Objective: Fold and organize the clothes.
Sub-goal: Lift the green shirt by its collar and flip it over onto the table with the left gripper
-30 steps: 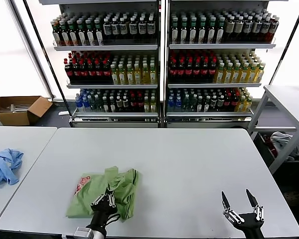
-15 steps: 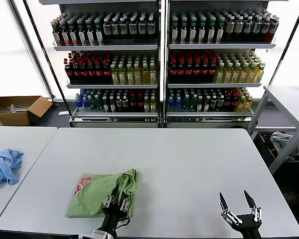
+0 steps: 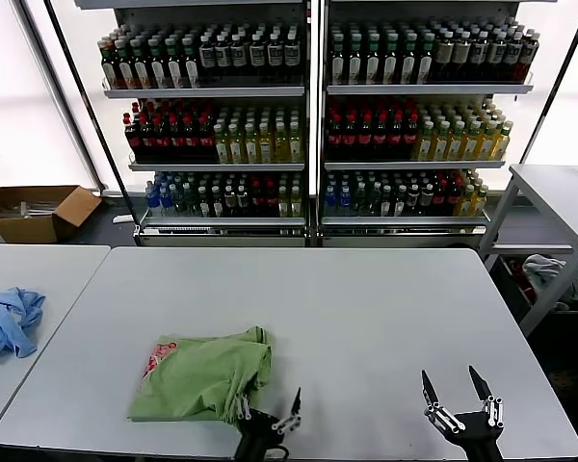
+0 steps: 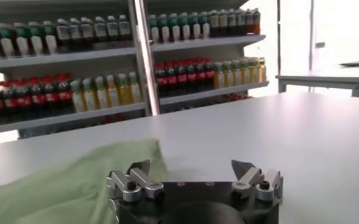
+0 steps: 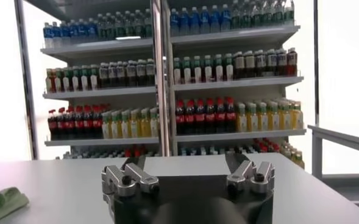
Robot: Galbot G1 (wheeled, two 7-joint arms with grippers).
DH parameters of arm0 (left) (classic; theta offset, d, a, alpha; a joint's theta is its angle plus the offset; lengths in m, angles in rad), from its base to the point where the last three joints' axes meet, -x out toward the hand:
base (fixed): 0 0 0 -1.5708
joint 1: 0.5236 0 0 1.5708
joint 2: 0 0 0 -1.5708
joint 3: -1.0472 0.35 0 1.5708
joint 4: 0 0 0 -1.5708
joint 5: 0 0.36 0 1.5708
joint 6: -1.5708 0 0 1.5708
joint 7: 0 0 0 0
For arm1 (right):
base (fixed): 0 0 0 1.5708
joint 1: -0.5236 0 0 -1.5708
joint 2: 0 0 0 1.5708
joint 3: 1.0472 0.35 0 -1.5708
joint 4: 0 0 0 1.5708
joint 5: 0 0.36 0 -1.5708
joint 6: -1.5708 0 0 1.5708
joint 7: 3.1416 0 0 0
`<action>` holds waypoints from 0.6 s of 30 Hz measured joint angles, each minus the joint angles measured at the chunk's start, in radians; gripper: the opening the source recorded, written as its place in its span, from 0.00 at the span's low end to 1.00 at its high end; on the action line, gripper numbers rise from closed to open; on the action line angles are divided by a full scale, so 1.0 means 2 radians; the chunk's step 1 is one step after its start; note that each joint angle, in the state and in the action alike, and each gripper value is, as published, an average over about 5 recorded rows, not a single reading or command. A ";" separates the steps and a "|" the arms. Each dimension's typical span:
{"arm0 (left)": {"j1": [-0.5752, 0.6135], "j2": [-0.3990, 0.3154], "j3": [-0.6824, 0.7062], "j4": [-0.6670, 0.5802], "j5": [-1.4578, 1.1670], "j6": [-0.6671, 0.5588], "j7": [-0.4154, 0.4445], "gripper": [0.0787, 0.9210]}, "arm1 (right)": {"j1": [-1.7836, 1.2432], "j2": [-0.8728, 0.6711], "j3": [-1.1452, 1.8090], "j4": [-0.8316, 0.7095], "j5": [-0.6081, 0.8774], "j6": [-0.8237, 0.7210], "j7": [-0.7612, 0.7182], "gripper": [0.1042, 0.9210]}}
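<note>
No legible text or labels.

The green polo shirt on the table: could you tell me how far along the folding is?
Not quite done: the green polo shirt lies folded into a compact bundle on the table. In hand: nothing; the left gripper is open beside the shirt's near corner, the right gripper open and empty. Left: perhaps tidying its placement.

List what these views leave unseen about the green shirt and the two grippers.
- Green shirt: collar and buttons hidden inside the folds in the head view; the left wrist view's edge crops it.
- Chest print: only a red-and-white sliver shows at the shirt's left end, too small to read.
- Left gripper and right gripper: both open; arms cut off by the head view's bottom edge.
</note>
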 measured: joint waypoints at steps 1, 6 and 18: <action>0.000 0.001 0.004 -0.005 0.001 0.000 0.000 0.88 | 0.000 0.000 0.000 0.000 0.000 0.000 0.000 0.88; 0.001 0.013 0.004 -0.042 -0.003 0.006 0.000 0.88 | 0.001 -0.001 0.000 0.000 0.000 -0.001 0.000 0.88; 0.032 0.078 -0.152 -0.121 -0.106 0.027 -0.010 0.88 | 0.001 -0.002 0.003 -0.001 0.000 -0.002 0.001 0.88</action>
